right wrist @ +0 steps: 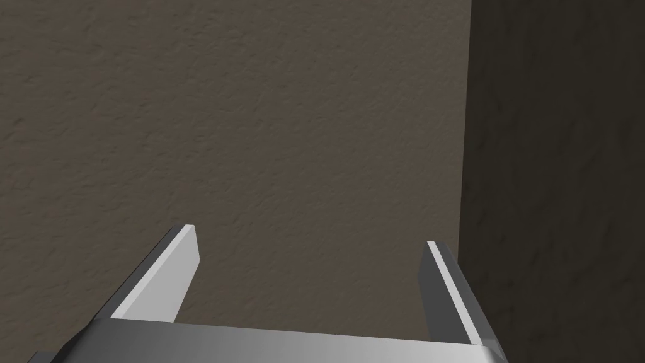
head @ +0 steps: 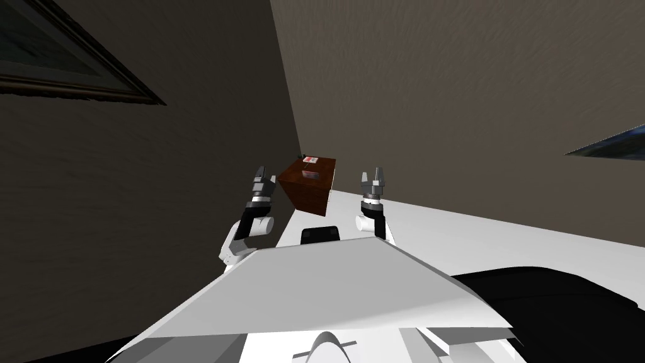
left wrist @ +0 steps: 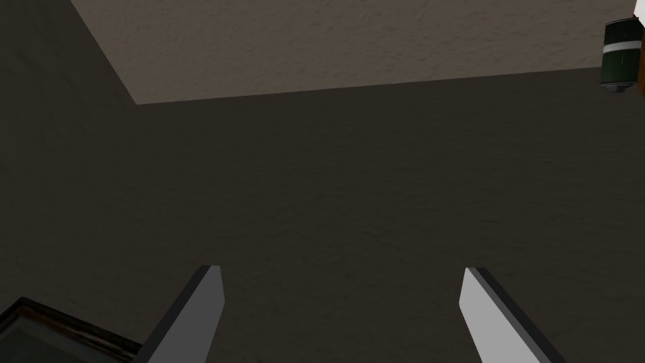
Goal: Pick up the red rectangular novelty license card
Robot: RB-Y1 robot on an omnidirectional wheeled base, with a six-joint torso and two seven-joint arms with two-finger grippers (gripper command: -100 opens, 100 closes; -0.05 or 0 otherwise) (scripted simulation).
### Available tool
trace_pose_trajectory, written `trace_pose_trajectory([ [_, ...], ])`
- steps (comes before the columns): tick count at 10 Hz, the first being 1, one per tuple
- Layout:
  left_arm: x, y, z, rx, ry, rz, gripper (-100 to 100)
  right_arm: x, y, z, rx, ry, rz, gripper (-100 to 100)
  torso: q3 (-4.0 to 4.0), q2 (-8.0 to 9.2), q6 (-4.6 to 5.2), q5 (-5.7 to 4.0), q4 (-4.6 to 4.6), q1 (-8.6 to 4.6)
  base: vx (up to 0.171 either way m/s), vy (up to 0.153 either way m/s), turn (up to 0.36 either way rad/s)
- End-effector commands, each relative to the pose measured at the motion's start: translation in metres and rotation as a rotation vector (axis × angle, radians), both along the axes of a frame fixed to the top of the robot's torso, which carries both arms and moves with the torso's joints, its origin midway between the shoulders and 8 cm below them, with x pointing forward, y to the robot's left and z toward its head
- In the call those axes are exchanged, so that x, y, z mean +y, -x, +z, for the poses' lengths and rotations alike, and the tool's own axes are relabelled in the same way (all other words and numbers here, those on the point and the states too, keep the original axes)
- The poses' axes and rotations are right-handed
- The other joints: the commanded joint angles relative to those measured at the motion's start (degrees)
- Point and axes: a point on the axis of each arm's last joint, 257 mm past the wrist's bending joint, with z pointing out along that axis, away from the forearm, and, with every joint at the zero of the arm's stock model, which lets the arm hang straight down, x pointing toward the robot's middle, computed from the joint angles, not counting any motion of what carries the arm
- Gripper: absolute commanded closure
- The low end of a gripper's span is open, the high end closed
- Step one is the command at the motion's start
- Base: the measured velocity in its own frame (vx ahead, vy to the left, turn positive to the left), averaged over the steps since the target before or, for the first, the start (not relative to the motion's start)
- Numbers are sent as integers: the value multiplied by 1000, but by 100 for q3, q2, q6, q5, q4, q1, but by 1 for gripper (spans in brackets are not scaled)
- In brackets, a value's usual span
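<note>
Small red-white card [head: 309, 160] atop brown cabinet [head: 313, 192]

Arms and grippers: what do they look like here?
White arm links, black joints, grey wrist collars. The left gripper and right gripper match: the jaws are two thin, flat, light grey blades with darker edges. No cables or markings visible.

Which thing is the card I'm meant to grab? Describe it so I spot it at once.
Find the corner where the two walls meet; a small brown cabinet stands there. On its top, toward the far edge, lies the card, small, flat, red with a white patch. It is the farther of the two flat things there; the can beside it is dark with a white band.
</note>
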Motion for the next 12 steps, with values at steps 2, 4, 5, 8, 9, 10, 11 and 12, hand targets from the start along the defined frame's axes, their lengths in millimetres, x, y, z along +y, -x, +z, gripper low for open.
trace_pose_trajectory([
  [2,-2,-17,-1,41,-7,-14,-100,0,0,0,0,0,0,0,0,0,-1,0,0,1,-28,-48,-22],
  [4,-2,-30,-6,83,-12,-20,-100,0,0,0,0,0,0,0,0,0,-1,-1,0,-2,-28,-54,-24],
  [5,-1,-32,-11,105,-11,-15,-100,0,0,0,0,0,0,0,-1,-1,0,-1,0,-5,-20,-44,-13],
  [8,-1,-45,-17,153,-17,-19,-100,0,0,0,0,0,0,0,-1,-3,-1,0,-1,0,-18,-37,-15],
  [9,-2,-56,-15,169,-24,-28,-100,0,0,0,0,0,0,0,-3,-6,-2,2,-1,9,-15,-37,-40],
  [10,0,-58,-22,197,-24,-23,-100,0,0,0,0,0,0,0,-3,-6,0,1,-1,4,-14,-38,-19],
  [11,-1,-69,-19,209,-32,-31,-100,0,0,0,0,0,0,0,-3,-6,-2,0,-1,3,-17,-51,-41],
  [12,0,-71,-27,239,-31,-26,-100,0,0,0,0,0,0,0,-3,-6,0,-1,-1,-2,-11,-46,-20],
])
